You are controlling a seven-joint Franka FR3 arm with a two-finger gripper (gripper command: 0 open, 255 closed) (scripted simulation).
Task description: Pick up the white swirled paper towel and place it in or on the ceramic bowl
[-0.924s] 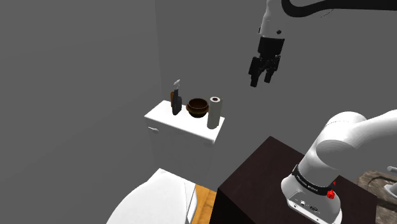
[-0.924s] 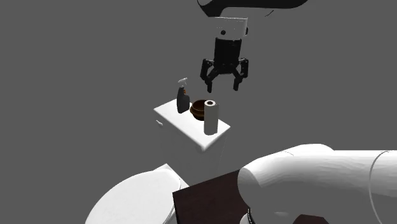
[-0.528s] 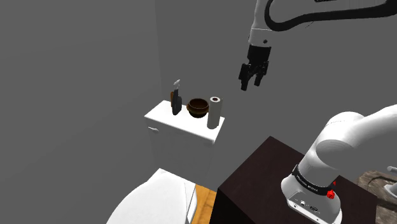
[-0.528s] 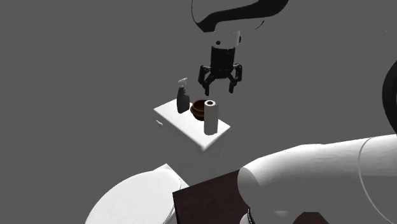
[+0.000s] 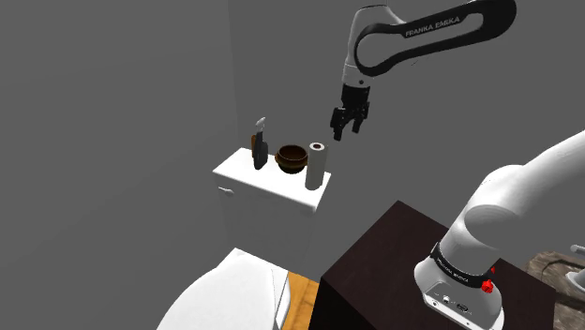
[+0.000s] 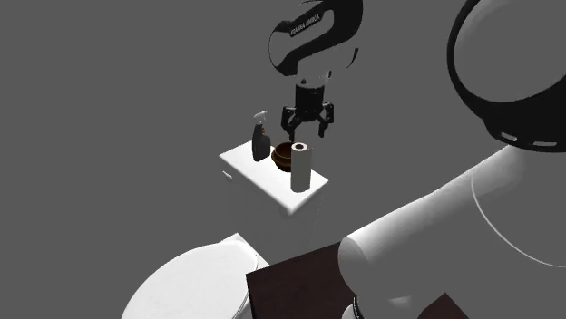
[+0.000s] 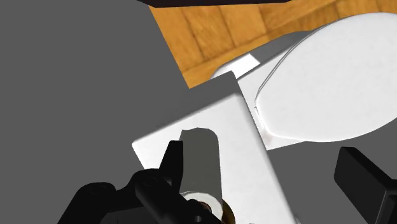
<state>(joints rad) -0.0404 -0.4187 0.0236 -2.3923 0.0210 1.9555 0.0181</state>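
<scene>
A white paper towel roll (image 5: 317, 167) (image 6: 300, 169) stands upright on the white toilet tank lid (image 5: 246, 174), at its near corner. Beside it sits a dark brown bowl (image 5: 291, 157) (image 6: 283, 157). My black gripper (image 5: 348, 126) (image 6: 307, 130) hangs open in the air, a little above the roll and to the shoulder view's right of it. In the wrist view the roll (image 7: 201, 164) lies below the gripper (image 7: 259, 154), close to one finger (image 7: 172, 160); nothing is between the fingers.
A dark spray bottle (image 5: 259, 146) (image 6: 261, 139) stands on the tank beyond the bowl. The toilet's white lid (image 5: 225, 298) (image 7: 331, 83) lies below, with wooden floor (image 7: 222, 25) beside it. The dark stand (image 5: 375, 272) is at the lower right. A grey wall backs the tank.
The arm has stretched out; the open gripper has come down and moved to the shoulder view's left, closer to the roll. The things on the tank have not moved.
</scene>
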